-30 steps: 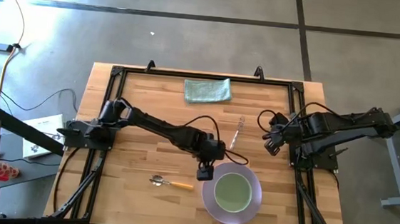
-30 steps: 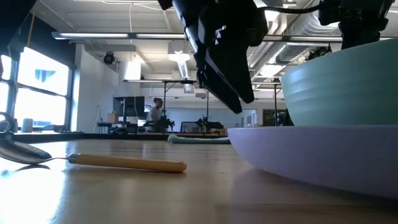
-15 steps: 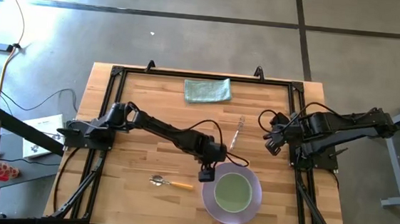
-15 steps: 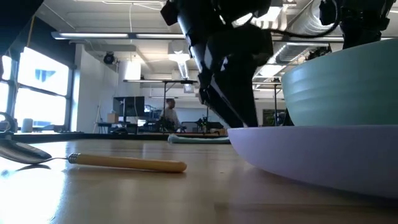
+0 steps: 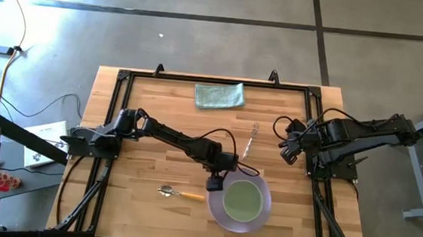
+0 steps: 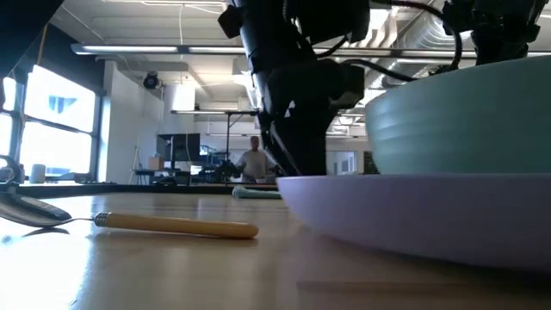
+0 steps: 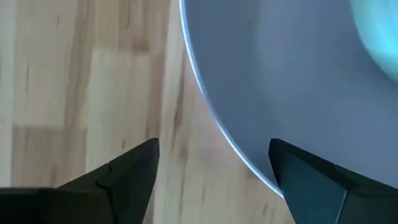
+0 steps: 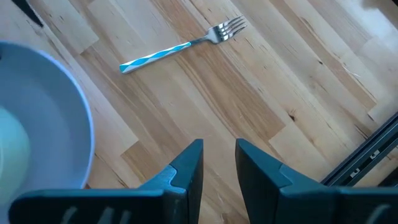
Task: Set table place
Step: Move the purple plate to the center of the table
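The lilac plate (image 5: 240,204) lies on the wooden table near its near edge, right of centre, with the pale green bowl (image 5: 243,200) standing in it. My left gripper (image 5: 215,182) is open and points down at the plate's left rim (image 7: 249,158), one finger on each side of it. The yellow-handled spoon (image 5: 181,194) lies flat on the table left of the plate. The silvery fork (image 5: 251,139) lies flat farther back. My right gripper (image 5: 288,147) hovers by the table's right side, empty, shut but for a narrow gap (image 8: 219,162). My left gripper comes from above, pointing down, astride the plate's left rim (image 7: 214,118). One finger (image 7: 311,180) stands inside the rim over the plate and the other (image 7: 124,177) outside it over the wood. The finger hides the touching spot. The plate lies flat on the table.
A folded green cloth (image 5: 219,96) lies at the far edge. The black frame (image 5: 112,126) borders the table left and right. Bare wood lies between the fork, the cloth and the spoon. A person (image 6: 254,159) stands in the room far behind the table.
My left gripper has come down at the plate's left rim and then gone a little toward the table's left edge. The plate with the bowl in it has slid flat along the table the same way, nearer the spoon.
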You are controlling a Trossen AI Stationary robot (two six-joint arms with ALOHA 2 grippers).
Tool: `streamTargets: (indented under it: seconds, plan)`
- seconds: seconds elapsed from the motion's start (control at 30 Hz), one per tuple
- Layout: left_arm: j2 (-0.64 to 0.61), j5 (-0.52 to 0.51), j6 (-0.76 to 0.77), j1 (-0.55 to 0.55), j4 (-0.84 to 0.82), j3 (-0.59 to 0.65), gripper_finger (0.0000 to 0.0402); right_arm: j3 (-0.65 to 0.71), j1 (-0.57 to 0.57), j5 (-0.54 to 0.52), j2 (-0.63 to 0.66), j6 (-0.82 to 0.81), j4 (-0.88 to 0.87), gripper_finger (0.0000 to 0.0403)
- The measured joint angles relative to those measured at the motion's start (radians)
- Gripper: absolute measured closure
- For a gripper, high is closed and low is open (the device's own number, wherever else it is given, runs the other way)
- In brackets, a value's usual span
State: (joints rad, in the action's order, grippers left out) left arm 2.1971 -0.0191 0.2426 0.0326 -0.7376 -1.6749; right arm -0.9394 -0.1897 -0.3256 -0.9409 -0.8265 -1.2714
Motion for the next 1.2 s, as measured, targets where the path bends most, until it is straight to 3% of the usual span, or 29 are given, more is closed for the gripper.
streamTargets:
  seconds: [0.5, 1.2]
  plan:
    - [-0.003, -0.056, -0.103, -0.126, -0.175, 0.0, 0.011, 0.0, 0.0, 0.0, 0.0, -0.001, 0.0, 0.0318]
    - [-0.049, -0.231, -0.291, -0.315, -0.374, 0.0, 0.011, 0.0, 0.0, -0.001, 0.0, -0.002, 0.0, 0.0318]
